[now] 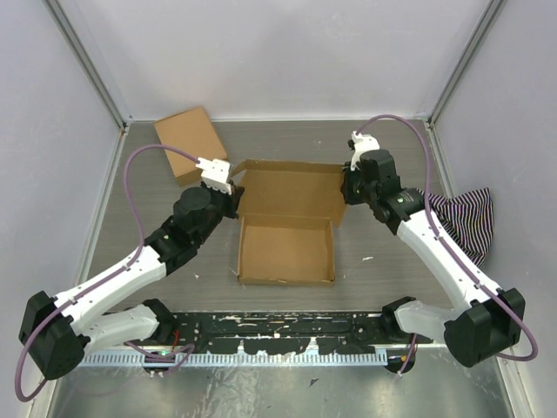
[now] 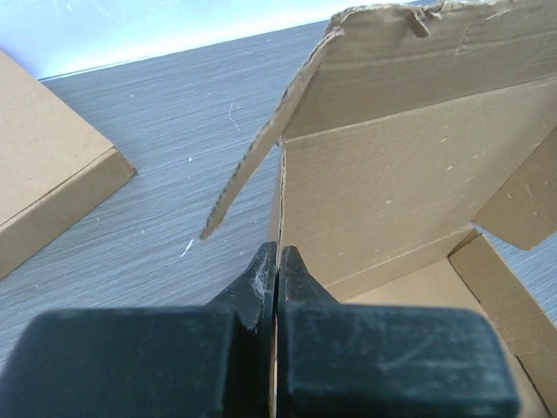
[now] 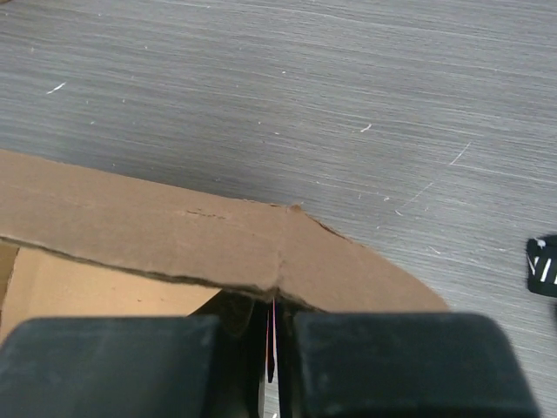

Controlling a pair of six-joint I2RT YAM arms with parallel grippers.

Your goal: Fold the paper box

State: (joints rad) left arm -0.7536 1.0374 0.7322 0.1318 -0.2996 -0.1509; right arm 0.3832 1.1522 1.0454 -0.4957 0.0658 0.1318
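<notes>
The paper box (image 1: 285, 248) sits mid-table as a shallow open tray, with its lid panel standing up at the back. My left gripper (image 1: 233, 196) is at the box's back left corner. In the left wrist view the gripper (image 2: 277, 252) is shut on the thin edge of the lid's left side flap, with the lid and a side flap (image 2: 409, 174) rising ahead. My right gripper (image 1: 346, 187) is at the lid's right side flap. In the right wrist view the gripper (image 3: 272, 300) is shut on that flap's edge (image 3: 174, 235), which covers the fingertips.
A smaller closed brown box (image 1: 190, 144) lies at the back left, also in the left wrist view (image 2: 43, 174). A striped cloth (image 1: 466, 218) lies at the right wall. A black rail (image 1: 278, 335) runs along the near edge. Grey walls enclose the table.
</notes>
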